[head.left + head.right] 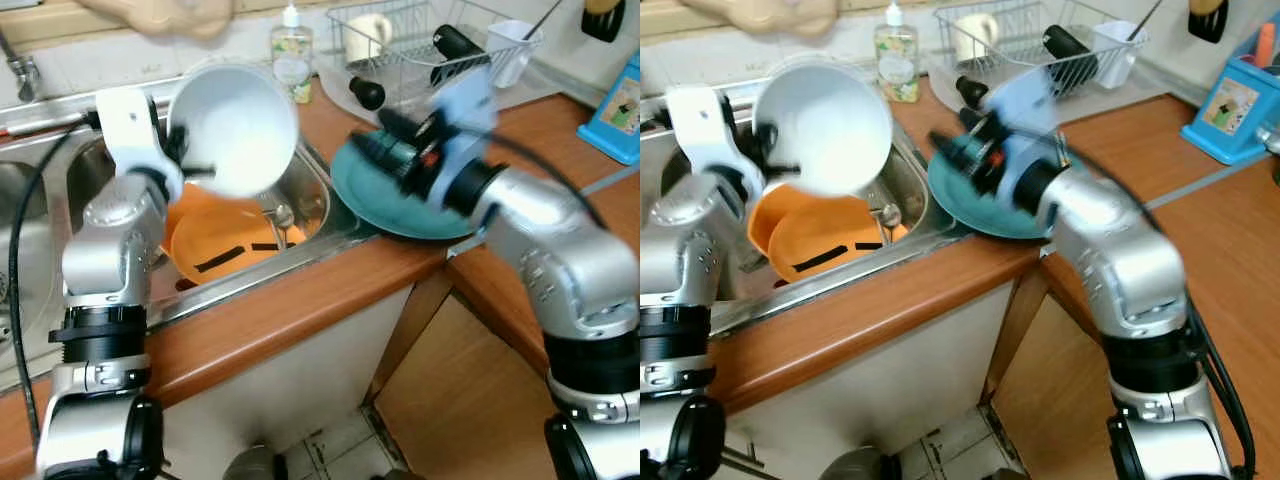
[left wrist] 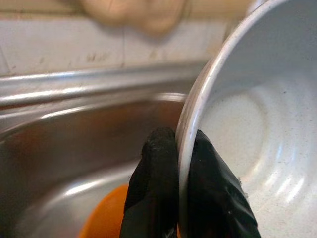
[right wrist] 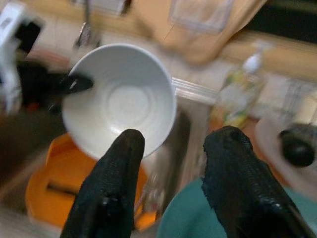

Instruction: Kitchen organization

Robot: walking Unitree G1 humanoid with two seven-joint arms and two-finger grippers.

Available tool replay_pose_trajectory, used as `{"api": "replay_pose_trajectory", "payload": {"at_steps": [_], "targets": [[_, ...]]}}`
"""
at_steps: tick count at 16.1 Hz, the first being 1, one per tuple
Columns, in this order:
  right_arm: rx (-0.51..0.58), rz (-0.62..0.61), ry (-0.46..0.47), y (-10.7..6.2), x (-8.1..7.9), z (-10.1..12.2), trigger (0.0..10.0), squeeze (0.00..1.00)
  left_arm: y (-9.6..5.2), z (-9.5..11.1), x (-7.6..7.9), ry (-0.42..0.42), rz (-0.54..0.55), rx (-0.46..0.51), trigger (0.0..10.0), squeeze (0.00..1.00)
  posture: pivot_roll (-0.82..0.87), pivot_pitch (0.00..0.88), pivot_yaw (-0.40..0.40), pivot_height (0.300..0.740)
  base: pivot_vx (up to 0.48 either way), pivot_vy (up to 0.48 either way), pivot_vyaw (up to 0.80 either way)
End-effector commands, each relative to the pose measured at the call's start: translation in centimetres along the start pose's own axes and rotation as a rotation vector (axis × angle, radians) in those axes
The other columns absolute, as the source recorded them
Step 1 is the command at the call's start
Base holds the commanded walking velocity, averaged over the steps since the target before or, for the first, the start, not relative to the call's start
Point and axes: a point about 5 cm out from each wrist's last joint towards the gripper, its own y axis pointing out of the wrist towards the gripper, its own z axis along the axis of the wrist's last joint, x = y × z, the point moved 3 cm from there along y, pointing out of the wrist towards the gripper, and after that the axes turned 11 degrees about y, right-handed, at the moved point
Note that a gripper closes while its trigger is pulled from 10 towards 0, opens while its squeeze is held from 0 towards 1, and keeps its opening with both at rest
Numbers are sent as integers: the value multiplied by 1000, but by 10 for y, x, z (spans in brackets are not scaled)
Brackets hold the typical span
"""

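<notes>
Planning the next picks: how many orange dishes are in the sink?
2 that I can make out: an orange plate lying in the sink, and an orange bowl behind it, partly covered by the white bowl. More may be hidden.

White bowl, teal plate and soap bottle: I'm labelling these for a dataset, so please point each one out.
White bowl point(image 1: 235, 130), left eye view, on its inner wall.
Teal plate point(image 1: 375, 195), left eye view, on its bare left part.
Soap bottle point(image 1: 897, 62), right eye view, on its label.
</notes>
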Motion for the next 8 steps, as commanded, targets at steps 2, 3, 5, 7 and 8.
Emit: {"api": "replay_pose_trajectory", "payload": {"at_steps": [2, 3, 5, 7, 8], "targets": [[-71, 50, -41, -1, -11, -11, 10000, 1000, 8, -16, 1, 56, 19, -50, 196, 0, -52, 0, 17, 740, 0, 0, 0], [-116, 88, -64, -1, -18, -19, 10000, 1000, 15, -30, 3, 86, 13, -101, 1373, 0, -57, 0, 17, 740, 0, 0, 0], [-199, 141, -91, -2, -28, -32, 10000, 1000, 23, -42, 13, 139, -33, -155, 7098, 0, -61, 0, 18, 740, 0, 0, 0], [-246, 156, -85, -3, -34, -42, 10000, 1000, 27, -52, 24, 165, -101, -200, 10000, 0, -63, 0, 19, 740, 0, 0, 0], [-257, 159, -87, -3, -35, -44, 10000, 1000, 28, -57, 25, 174, -95, -217, 10000, 0, -64, 2, 21, 740, 0, 0, 0]]}}
